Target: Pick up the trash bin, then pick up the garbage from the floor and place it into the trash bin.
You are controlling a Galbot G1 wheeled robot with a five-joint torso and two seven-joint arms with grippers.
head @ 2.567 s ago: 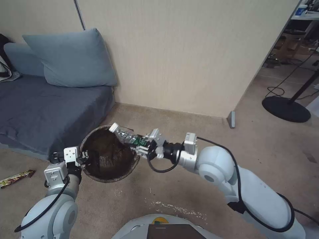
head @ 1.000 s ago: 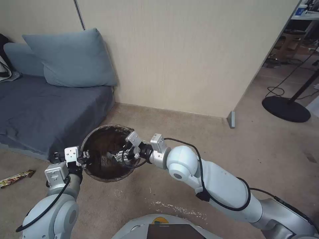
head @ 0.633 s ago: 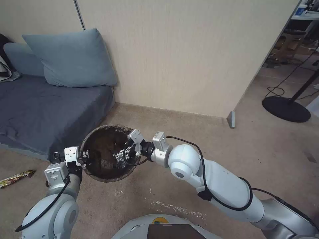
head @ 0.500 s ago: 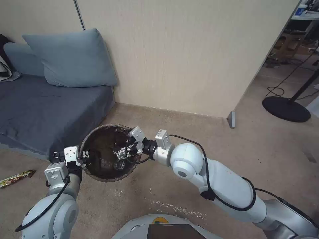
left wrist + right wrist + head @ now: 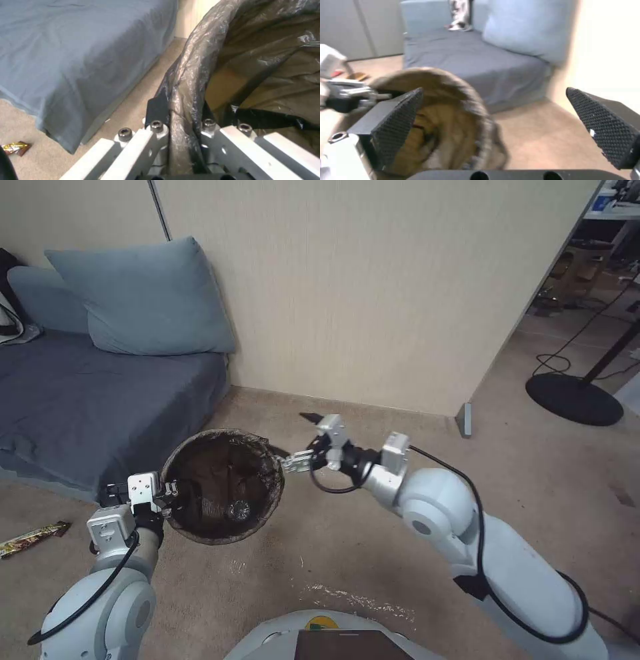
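Trash bin [image 5: 223, 487] rim between left fingers [image 5: 156, 130].

The trash bin [image 5: 223, 487] is round, lined with a crinkled dark brown-black bag folded over its rim, and held up off the carpet just beside the sofa, its mouth tilted open. A clear bottle [image 5: 238, 509] lies inside it near the bottom. A yellow-brown snack wrapper [image 5: 32, 538] lies flat on the floor.

Left gripper [image 5: 175, 493] clamped, arm bent low; right gripper [image 5: 298, 440] spread wide, arm outstretched.
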